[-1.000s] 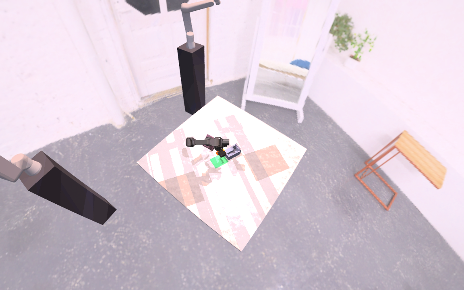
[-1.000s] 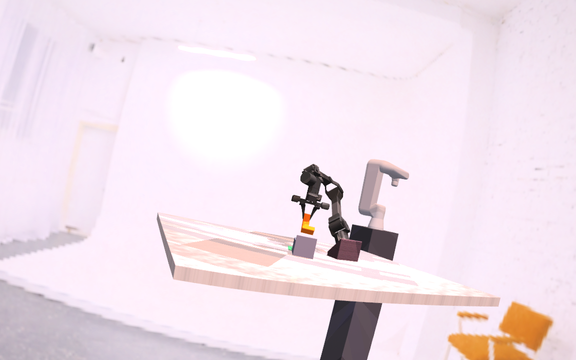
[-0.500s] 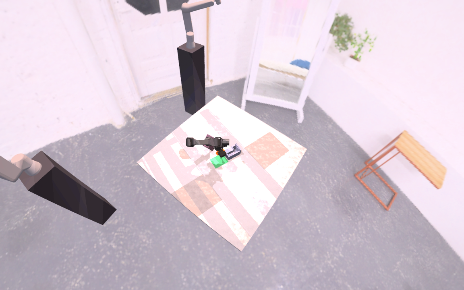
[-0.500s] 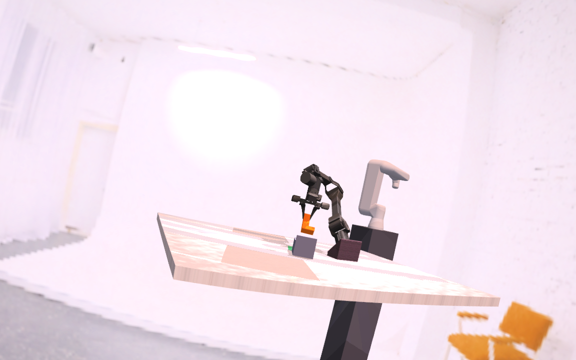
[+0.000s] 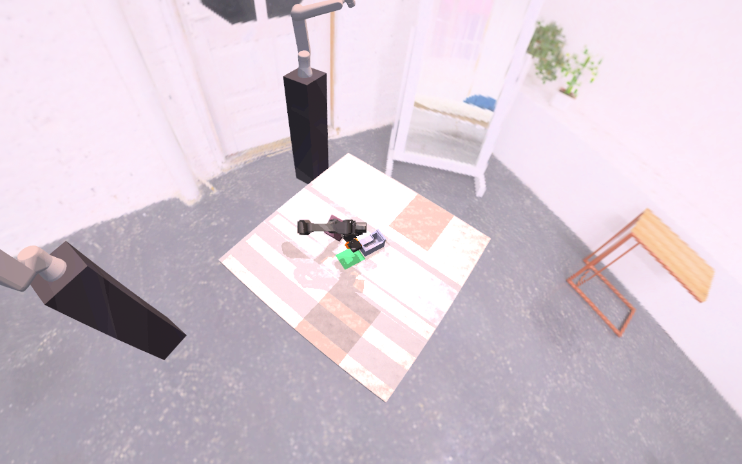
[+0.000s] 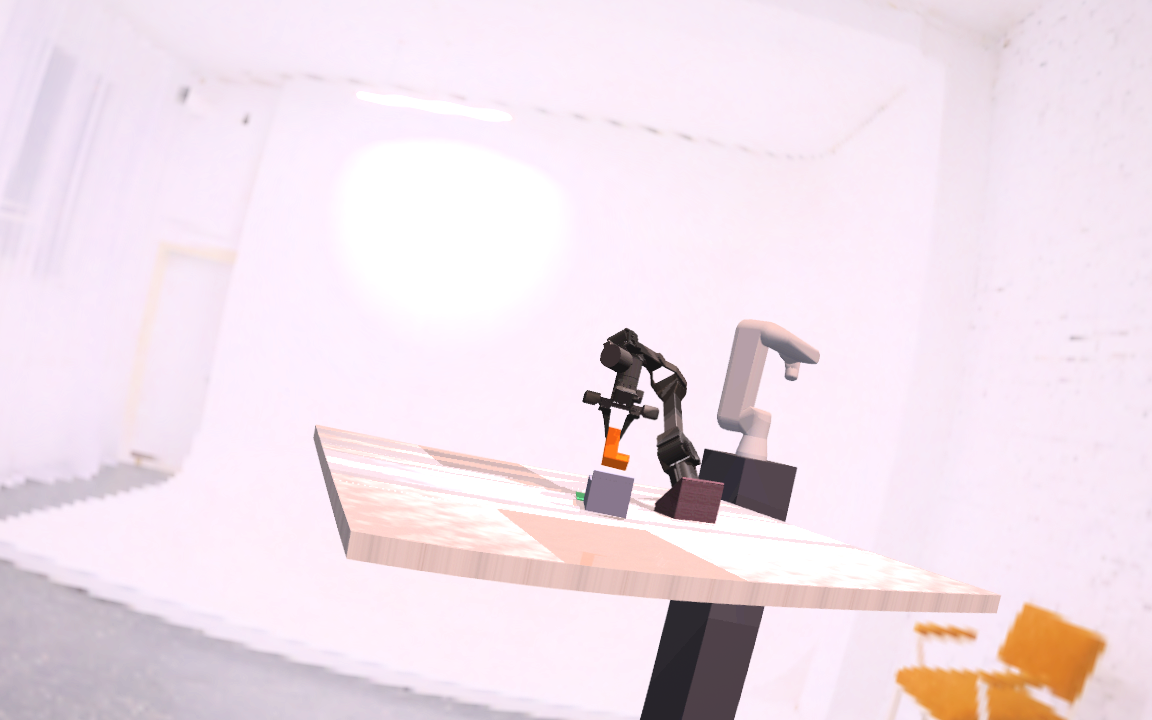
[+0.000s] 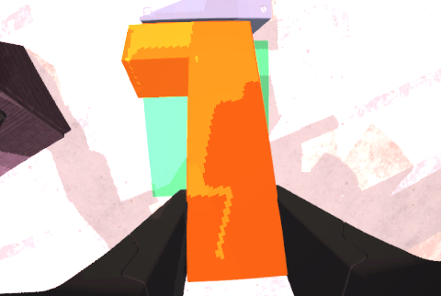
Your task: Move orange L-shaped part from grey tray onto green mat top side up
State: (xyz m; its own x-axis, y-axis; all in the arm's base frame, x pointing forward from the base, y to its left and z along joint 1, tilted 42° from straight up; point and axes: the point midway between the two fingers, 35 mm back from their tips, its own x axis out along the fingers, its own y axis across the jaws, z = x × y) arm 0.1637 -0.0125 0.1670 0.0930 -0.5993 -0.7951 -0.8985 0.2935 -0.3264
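The orange L-shaped part point(image 6: 613, 450) point(image 7: 230, 117) is held in the air by my gripper point(image 6: 616, 431) point(image 7: 230, 197), which is shut on the straight end. In the exterior view the part hangs steeply, its L-shaped end lowest, above the level of the tray top. The grey tray point(image 5: 377, 241) point(image 6: 609, 495) point(image 7: 176, 11) stands on the table with its pocket showing empty. The green mat point(image 5: 350, 259) point(image 6: 579, 496) point(image 7: 165, 149) lies beside the tray, partly hidden behind the part in the wrist view. In the top view my arm hides most of the part.
A dark brown wood-grained block point(image 5: 334, 232) point(image 6: 698, 501) point(image 7: 28, 98) stands on the table point(image 5: 385, 346) near the arm's base. Two grey arms on dark pedestals point(image 5: 307, 121) point(image 5: 108, 305) stand off the table.
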